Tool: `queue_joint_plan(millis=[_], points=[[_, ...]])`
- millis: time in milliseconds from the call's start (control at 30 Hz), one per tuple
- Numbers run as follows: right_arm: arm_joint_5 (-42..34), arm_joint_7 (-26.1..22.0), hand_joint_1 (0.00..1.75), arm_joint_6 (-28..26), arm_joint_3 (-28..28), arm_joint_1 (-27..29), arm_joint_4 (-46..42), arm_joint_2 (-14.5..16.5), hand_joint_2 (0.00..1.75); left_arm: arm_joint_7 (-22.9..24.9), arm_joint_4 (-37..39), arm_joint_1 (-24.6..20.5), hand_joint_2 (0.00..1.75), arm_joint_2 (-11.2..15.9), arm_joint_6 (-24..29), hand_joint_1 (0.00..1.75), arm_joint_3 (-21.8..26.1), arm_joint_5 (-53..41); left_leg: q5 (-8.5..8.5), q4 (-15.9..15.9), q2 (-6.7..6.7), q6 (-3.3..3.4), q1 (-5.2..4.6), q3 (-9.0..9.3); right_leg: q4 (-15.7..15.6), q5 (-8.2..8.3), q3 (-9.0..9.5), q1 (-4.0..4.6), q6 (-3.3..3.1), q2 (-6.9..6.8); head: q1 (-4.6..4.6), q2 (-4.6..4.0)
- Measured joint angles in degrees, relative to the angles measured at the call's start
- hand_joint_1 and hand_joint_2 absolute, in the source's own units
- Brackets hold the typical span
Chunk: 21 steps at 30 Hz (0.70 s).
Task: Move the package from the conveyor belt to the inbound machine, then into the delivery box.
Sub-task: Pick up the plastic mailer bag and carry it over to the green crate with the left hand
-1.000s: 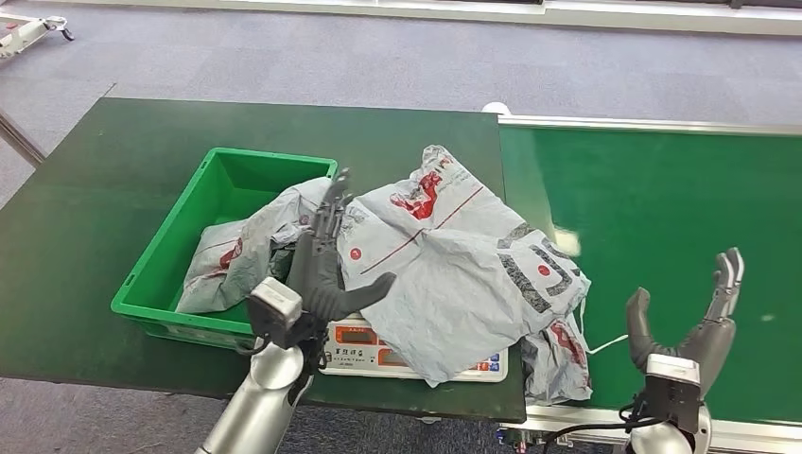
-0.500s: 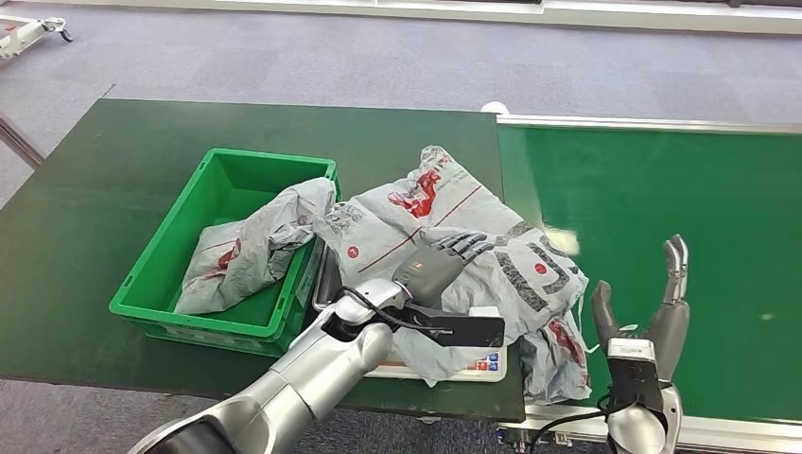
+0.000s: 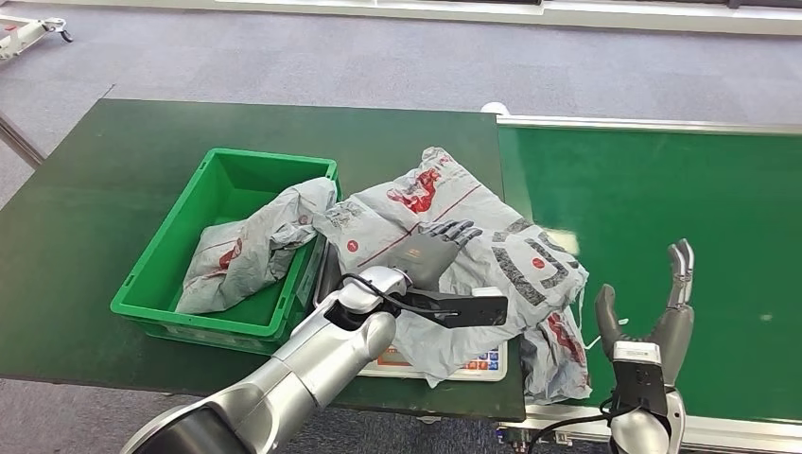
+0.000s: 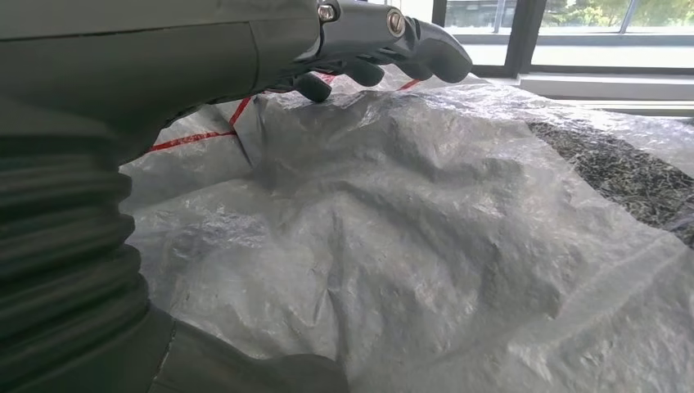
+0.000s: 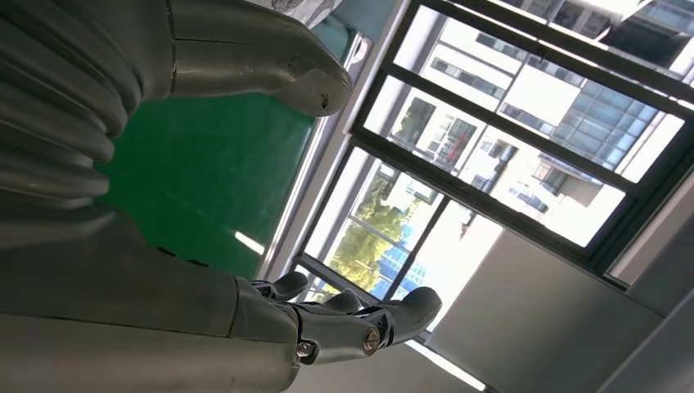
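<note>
While the left hand [image 3: 430, 253] lies palm-down on the grey package [image 3: 473, 274], fingers [image 4: 425, 51] spread over the film and not yet closed, it should gather a firm fold before lifting toward the green box [image 3: 165, 274]. That package sprawls over the scale [image 3: 478, 362] at the worktop's [image 3: 113, 170] front edge. Close up, the left wrist view reveals crinkled slack beneath. Beside the belt [image 3: 662, 189], the right hand [image 3: 653, 317] is open and empty.
</note>
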Motion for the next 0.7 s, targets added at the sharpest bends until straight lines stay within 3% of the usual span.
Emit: queue_joint_plan(millis=[233, 267, 367, 400, 700], points=[[0.00, -0.01, 0.00, -0.03, 0.00, 0.04, -0.01, 0.00, 1.75, 0.05, 0.62, -0.17, 1.75, -0.10, 0.00, 0.00, 0.00, 0.00, 0.00, 0.00, 0.00, -0.01, 0.00, 0.00, 0.00, 0.00, 0.00, 0.01, 0.00, 0.00, -0.01, 0.00], [0.00, -0.01, 0.00, -0.03, 0.00, 0.04, 0.00, 0.00, 1.75, 0.05, 0.72, -0.23, 1.75, -0.10, 0.00, 0.09, 0.00, 0.00, 0.00, 0.00, 0.00, -0.01, 0.00, 0.00, 0.00, 0.00, 0.00, 0.01, 0.00, 0.00, -0.01, 0.00], [0.00, -0.01, 0.00, -0.05, 0.00, 0.04, 0.00, 0.00, 1.75, 0.05, 0.94, -0.36, 1.75, -0.10, 0.01, 1.37, 0.00, 0.00, 0.00, 0.00, 0.00, 0.00, 0.00, 0.00, 0.00, 0.00, 0.00, 0.01, 0.00, 0.00, -0.01, 0.00], [0.00, -0.01, 0.00, -0.05, 0.00, 0.05, 0.00, 0.00, 1.75, 0.01, 0.96, -0.37, 1.75, -0.10, 0.07, 1.71, 0.00, 0.00, 0.00, 0.00, 0.00, 0.00, 0.00, 0.00, 0.00, 0.00, 0.00, 0.00, 0.00, 0.00, 0.00, 0.00], [-0.33, 0.01, 0.00, -0.43, -0.02, 0.56, -0.02, 0.00, 1.75, -0.64, -2.45, 1.30, 1.75, 0.13, 3.44, 1.75, 0.01, -2.58, 0.00, 0.00, -0.01, 0.00, 0.00, -0.02, 0.00, 0.00, 0.00, 0.00, 0.00, -0.01, -0.01, 0.00]])
